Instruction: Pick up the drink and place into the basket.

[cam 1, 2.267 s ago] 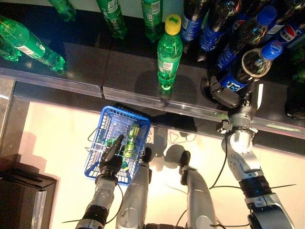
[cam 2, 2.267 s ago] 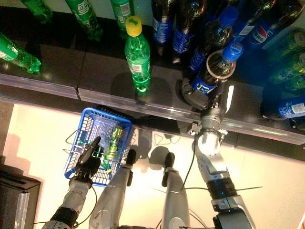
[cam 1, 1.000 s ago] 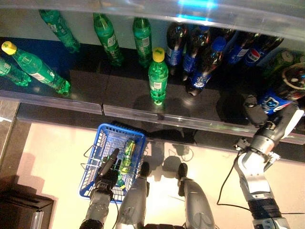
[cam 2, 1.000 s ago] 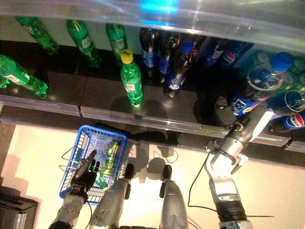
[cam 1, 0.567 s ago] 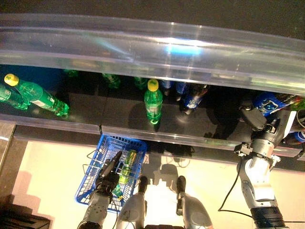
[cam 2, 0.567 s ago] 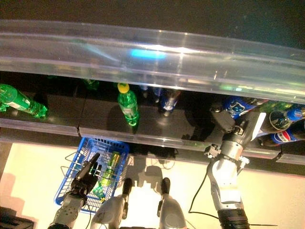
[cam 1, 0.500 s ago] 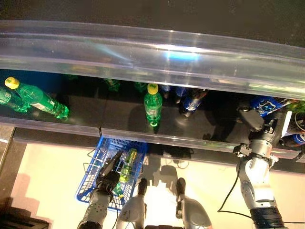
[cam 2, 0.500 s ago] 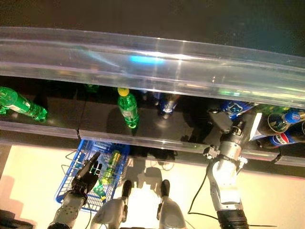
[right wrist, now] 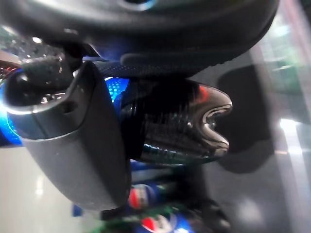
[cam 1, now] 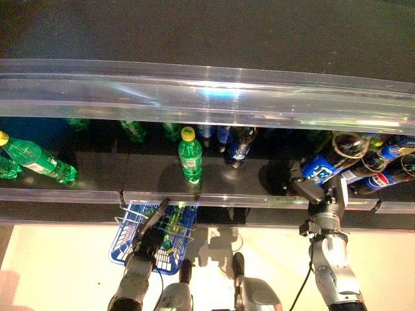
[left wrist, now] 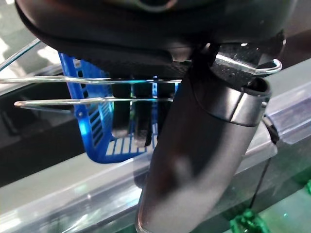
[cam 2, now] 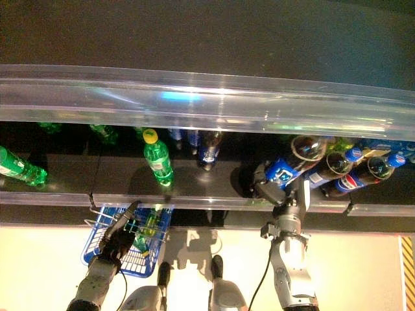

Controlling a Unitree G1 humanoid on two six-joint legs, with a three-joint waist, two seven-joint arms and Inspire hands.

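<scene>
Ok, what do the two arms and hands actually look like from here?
Both arms are silver-grey with rounded metal segments and darker bands at the joints. Each ends in a dark, near-black hand: the left hand is slim, with long black fingers, and the right hand is blockier, with a pale panel beside its wrist. Up close, the thumb looks smooth dark grey under a textured black palm.

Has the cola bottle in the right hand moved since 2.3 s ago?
Yes. The cola bottle was lifted up off the shelf.

Dark glossy shelf with clear plastic front rail, green yellow-capped bottle upright, green bottle standing, blue-capped cola bottles grouped, pale floor.
</scene>
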